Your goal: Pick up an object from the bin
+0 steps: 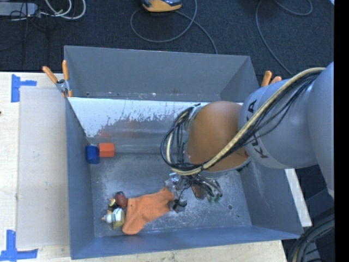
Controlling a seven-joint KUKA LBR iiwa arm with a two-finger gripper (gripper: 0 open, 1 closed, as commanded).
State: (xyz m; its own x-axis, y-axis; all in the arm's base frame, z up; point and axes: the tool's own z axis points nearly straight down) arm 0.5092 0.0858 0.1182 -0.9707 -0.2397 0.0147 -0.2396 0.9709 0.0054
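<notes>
**Grey robot arm (pixel 294 130) low over a crumpled orange cloth (pixel 146 212)**

Camera view: the arm's rounded orange wrist cover (pixel 215 138), looped with black and yellow cables (pixel 174 146), hangs over the middle of the grey metal bin (pixel 79 212). It hides much of the two-finger gripper (pixel 185 198) beneath it. Whether the gripper is spread or pressed together I cannot tell, and nothing is visibly pinched in it. Its tip sits at the near end of the cloth, perhaps touching it. The cloth stretches away from the gripper towards the bin's lower-left corner. At the end of the cloth farthest from the gripper, and touching it, lies a small toy figure in black, red, yellow and white (pixel 115 210). Well apart from the gripper, by the far-left wall, a blue cylinder (pixel 92 154) and an orange block (pixel 107 149) sit side by side, touching.

The cloth looks the likely thing to pick, since it lies nearest the tool. Soft fabric will probably fold and slip. The grip would do best on a raised fold rather than a flat edge, with the tool pressed down to the bin floor before it closes. A straight lift should follow, with a check on whether the cloth drags the toy figure along. If only a thin hem is caught it may slide out, and resetting lower would be wiser than hauling.
</notes>
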